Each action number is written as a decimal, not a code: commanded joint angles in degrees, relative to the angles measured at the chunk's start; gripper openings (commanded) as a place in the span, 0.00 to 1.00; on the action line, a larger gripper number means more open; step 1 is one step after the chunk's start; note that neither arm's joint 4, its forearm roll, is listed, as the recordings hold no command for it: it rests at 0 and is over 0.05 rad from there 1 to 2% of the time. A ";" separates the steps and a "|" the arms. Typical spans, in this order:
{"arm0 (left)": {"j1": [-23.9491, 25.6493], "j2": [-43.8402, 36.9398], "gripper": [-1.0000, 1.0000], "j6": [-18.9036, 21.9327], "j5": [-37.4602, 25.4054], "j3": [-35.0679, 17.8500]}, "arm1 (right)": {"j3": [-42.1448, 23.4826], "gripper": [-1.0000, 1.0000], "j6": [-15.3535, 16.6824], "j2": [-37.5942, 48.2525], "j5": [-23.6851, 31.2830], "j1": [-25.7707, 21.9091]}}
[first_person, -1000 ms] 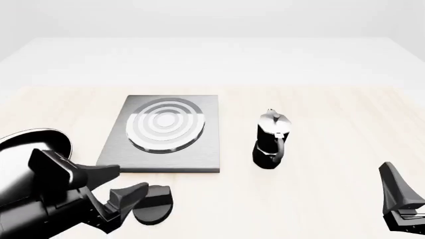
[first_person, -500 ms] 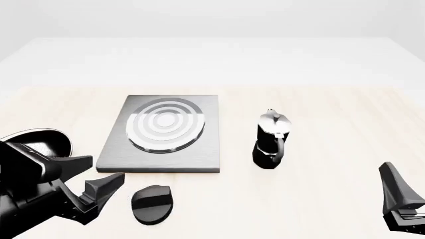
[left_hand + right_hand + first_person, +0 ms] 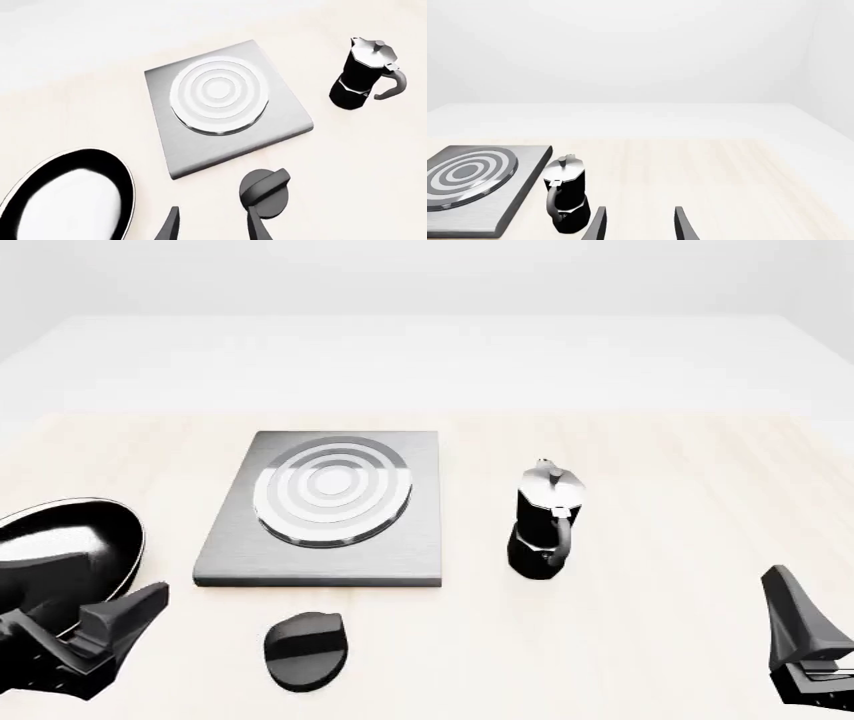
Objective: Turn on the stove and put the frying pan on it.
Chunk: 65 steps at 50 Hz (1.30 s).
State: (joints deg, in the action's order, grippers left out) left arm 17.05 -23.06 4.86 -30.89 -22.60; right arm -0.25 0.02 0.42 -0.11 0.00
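Observation:
The stove (image 3: 227, 558) is a flat grey slab with silver burner rings (image 3: 331, 490) at mid table; it also shows in the left wrist view (image 3: 280, 125). Its black oval knob (image 3: 307, 648) lies apart in front of the slab. The frying pan (image 3: 74, 535) sits on the table left of the stove, and its handle is hidden. My left gripper (image 3: 94, 605) is open and empty at the pan's near edge, left of the knob (image 3: 265, 192). My right gripper (image 3: 638, 225) is open and empty, low at the front right (image 3: 801, 635).
A black-and-silver moka pot (image 3: 545, 522) stands upright right of the stove, between it and my right gripper; it also shows in the right wrist view (image 3: 566, 195). The light wooden table (image 3: 641, 460) stretches behind and to the right.
My left gripper has drawn back to the left, away from the knob and toward the frying pan. The knob now shows in full. The right arm has not moved.

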 commanded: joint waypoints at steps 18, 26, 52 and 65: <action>-13.84 7.93 1.00 6.33 -9.94 -1.18 | 0.00 1.00 0.02 0.01 0.00 -0.01; -16.39 10.05 1.00 6.54 -12.91 -2.68 | 0.00 1.00 -0.01 0.00 0.00 0.00; -26.71 9.90 1.00 9.93 -15.80 -3.74 | 0.00 1.00 0.00 -0.02 0.00 0.01; -30.70 6.14 1.00 13.29 -13.82 -5.47 | 0.00 1.00 -0.01 0.00 0.00 0.00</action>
State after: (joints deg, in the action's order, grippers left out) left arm -10.63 -14.55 15.92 -45.67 -26.87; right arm -0.25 0.02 0.42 -0.11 0.00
